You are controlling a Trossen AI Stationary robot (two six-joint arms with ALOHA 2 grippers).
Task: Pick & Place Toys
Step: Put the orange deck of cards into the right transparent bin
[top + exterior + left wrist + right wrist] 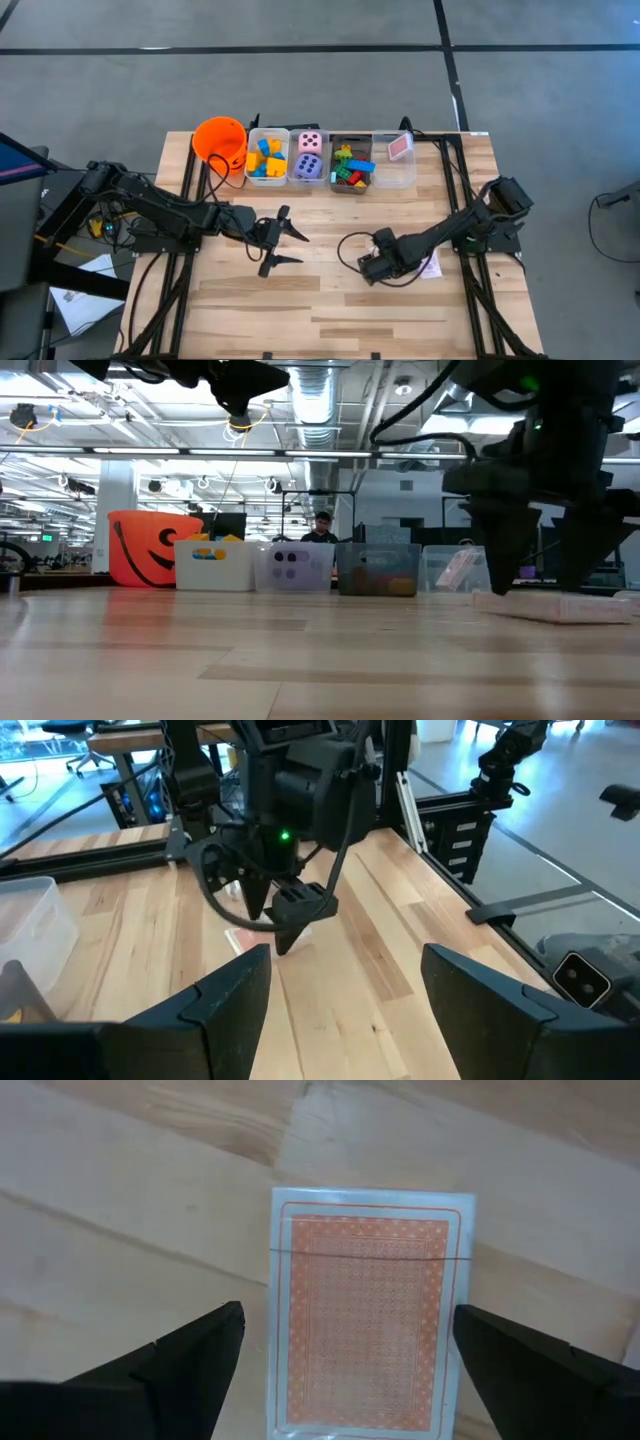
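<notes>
One card pack left out, right claw poised over it.

Left claw point(283, 243) hangs spread and empty at mid-table point(300, 290); right claw point(372, 268), wide open and holding nothing, straddles the card pack point(365, 1315) lying flat. Next, I judge: descend, pinch its edges (thin target). Only the right wrist view shows the pack centred between the fingers.

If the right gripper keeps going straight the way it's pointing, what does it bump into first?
Most likely the deck of cards lying flat on the table. The open right gripper points down with a finger on each side of it.
</notes>
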